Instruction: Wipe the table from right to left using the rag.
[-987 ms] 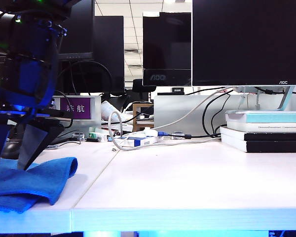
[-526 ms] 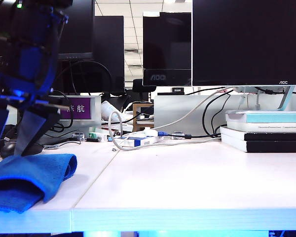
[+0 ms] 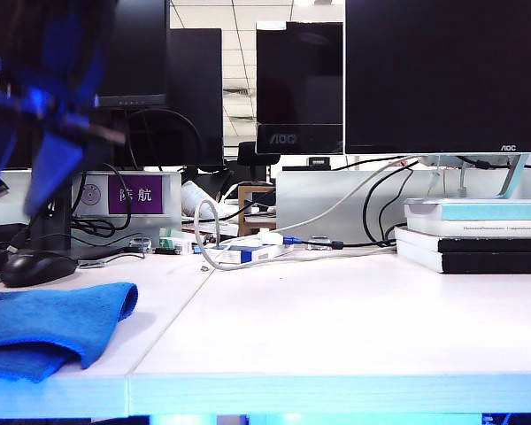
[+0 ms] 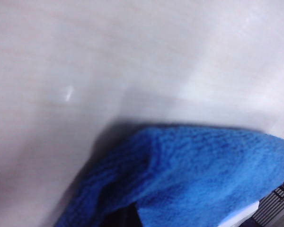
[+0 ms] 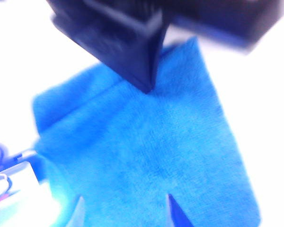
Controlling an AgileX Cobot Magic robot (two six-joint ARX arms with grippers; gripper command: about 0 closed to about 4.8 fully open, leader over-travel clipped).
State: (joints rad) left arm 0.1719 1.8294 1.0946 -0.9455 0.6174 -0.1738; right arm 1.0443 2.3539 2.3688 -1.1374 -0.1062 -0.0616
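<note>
The bright-blue rag (image 3: 53, 323) lies bunched on the white table (image 3: 336, 319) at its front left corner. My right gripper (image 5: 125, 196) has reached across and hangs open above the rag (image 5: 146, 156), its two fingertips wide apart and touching nothing. Blurred blue and dark fingers (image 3: 53, 177) hover well above the rag in the exterior view. In the right wrist view a dark wedge-shaped finger (image 5: 142, 61) of the other arm points down at the rag's far edge. The left wrist view sees the rag (image 4: 194, 175) close up on the table (image 4: 85, 56). Only a dark sliver (image 4: 125, 218) shows of the left gripper.
A black mouse (image 3: 37, 266) sits just behind the rag. White cables (image 3: 248, 248) and small items lie at the back middle. Stacked books (image 3: 478, 235) stand at the back right under a monitor (image 3: 442, 75). A purple sign (image 3: 133, 195) is behind the mouse.
The fingers that stood on the rag have lifted off and risen upward. The rag stays lying on the table, and the mouse behind it has come into view.
</note>
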